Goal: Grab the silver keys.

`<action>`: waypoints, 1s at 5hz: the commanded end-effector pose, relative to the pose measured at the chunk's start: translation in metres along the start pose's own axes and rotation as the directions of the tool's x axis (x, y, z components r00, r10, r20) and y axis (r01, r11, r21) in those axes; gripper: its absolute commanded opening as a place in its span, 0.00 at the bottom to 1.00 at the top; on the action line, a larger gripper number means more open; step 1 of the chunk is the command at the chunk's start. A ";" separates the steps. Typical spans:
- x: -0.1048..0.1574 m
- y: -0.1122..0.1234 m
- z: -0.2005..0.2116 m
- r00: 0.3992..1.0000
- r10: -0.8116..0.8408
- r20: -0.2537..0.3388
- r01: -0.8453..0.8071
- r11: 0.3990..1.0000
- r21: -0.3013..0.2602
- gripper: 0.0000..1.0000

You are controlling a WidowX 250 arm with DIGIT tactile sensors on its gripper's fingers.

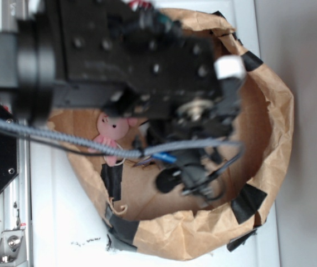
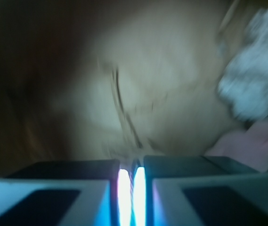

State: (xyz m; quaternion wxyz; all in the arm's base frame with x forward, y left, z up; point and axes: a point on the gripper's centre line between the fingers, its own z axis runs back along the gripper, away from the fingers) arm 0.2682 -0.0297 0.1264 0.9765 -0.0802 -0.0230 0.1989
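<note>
Looming blurred over the brown paper bag [image 1: 269, 133], the black arm hides most of its inside. Wrist view: the gripper [image 2: 131, 181] has its jaws nearly together, only a bright slit between (gripping anything? unclear). Silver keys aren't discernible; the pink bunny [image 1: 112, 129] lies by the bag's left wall.

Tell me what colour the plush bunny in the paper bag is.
Pink; the plush bunny shows best in the exterior view.
</note>
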 end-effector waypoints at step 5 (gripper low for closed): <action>-0.015 0.004 0.033 0.991 -0.003 0.135 -0.008 0.997 0.082 0.00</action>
